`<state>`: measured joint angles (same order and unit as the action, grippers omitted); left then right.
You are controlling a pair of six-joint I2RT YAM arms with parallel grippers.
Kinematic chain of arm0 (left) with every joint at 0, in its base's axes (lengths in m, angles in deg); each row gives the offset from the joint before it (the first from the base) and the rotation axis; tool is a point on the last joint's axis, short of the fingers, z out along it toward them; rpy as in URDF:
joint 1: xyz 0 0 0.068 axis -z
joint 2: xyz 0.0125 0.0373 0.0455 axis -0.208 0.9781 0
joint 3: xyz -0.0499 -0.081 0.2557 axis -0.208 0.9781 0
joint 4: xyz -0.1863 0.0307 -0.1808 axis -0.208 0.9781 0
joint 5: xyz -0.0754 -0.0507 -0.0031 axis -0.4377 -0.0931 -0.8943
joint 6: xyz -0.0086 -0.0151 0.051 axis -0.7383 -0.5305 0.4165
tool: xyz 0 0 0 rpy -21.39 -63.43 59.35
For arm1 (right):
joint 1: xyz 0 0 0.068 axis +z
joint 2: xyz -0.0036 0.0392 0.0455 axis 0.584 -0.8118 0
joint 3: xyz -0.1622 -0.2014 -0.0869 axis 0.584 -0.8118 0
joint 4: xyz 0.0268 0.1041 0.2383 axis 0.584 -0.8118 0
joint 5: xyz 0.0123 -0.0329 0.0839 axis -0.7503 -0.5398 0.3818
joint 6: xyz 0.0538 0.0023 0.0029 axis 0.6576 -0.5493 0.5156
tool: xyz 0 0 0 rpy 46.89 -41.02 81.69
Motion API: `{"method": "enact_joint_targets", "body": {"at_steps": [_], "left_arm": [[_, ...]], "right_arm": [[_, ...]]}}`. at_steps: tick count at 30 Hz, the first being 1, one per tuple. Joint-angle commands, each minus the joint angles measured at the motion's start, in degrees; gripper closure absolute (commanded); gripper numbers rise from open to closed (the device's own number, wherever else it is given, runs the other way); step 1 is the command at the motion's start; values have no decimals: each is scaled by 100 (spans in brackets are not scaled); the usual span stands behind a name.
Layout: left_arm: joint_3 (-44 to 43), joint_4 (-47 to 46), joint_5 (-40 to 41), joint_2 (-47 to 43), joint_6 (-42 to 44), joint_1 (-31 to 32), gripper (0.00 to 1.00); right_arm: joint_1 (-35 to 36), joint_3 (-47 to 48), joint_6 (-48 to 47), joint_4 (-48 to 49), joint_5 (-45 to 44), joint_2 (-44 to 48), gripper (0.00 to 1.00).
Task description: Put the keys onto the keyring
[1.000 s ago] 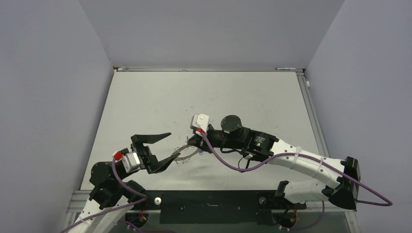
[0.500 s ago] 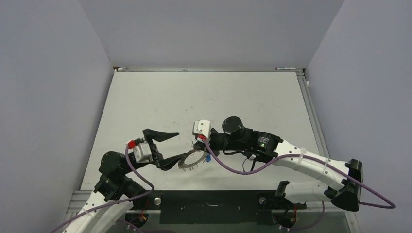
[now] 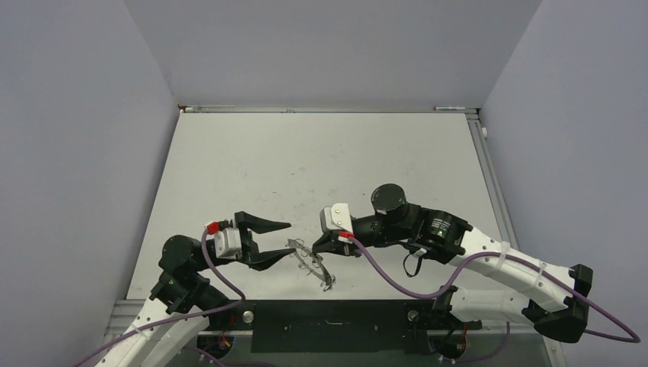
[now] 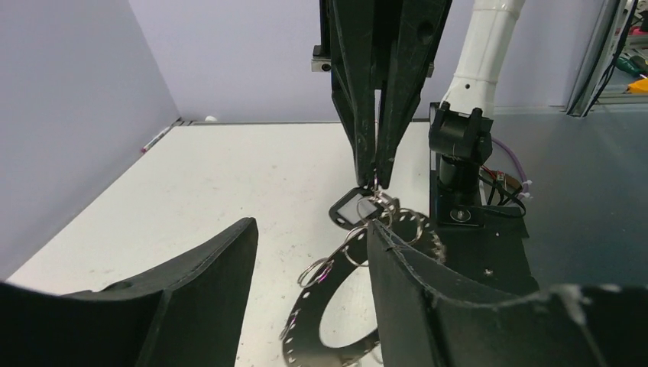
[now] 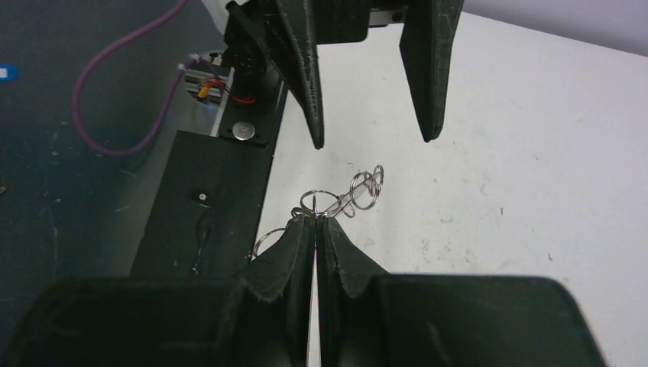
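Observation:
The keyring (image 3: 307, 258), a flat grey ring rimmed with thin wire loops, hangs tilted above the table's near edge. My right gripper (image 3: 319, 246) is shut on one of its wire loops (image 5: 327, 200); the tips (image 5: 315, 217) are pressed together. My left gripper (image 3: 287, 241) is open just left of the ring. In the left wrist view the ring (image 4: 336, 325) lies between its fingers, against the right finger (image 4: 397, 267). A small black-framed piece (image 4: 348, 208) hangs by the right gripper's tips; I cannot tell whether it is the key's head. The blue tag is hidden.
The white table (image 3: 306, 160) stretches far behind the grippers. A black rail (image 3: 328, 321) runs along the near edge, right below the ring. Grey walls stand on three sides.
My right gripper has moved right and toward the near edge, carrying the ring, which now hangs more tilted. My left gripper has moved right up to the ring. The blue tag no longer shows.

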<state>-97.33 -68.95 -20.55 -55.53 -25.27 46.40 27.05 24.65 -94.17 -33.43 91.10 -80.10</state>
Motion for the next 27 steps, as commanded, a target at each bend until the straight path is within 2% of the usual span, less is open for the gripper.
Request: {"method": "enact_joint_targets", "body": {"at_steps": [1, 8, 15, 22, 27], "left_arm": [[-45, -336, -264, -115, -24, -20, 49], [-21, -503, -526, 8, -206, -20, 49], [-95, -278, -278, 105, -144, -12, 52], [74, -1022, -1073, 303, -733, 32, 48], [142, -1383, -1410, 445, -1045, 129, 51]], "right_arm": [[40, 480, -343, -176, 947, 194, 95], [32, 832, -766, -919, 1707, -233, 95], [22, 1015, -1093, -1257, 1984, -393, 95], [-46, 1380, -1842, -2131, 2730, -536, 93], [-69, 1563, -2096, -2395, 2908, -735, 93]]}}
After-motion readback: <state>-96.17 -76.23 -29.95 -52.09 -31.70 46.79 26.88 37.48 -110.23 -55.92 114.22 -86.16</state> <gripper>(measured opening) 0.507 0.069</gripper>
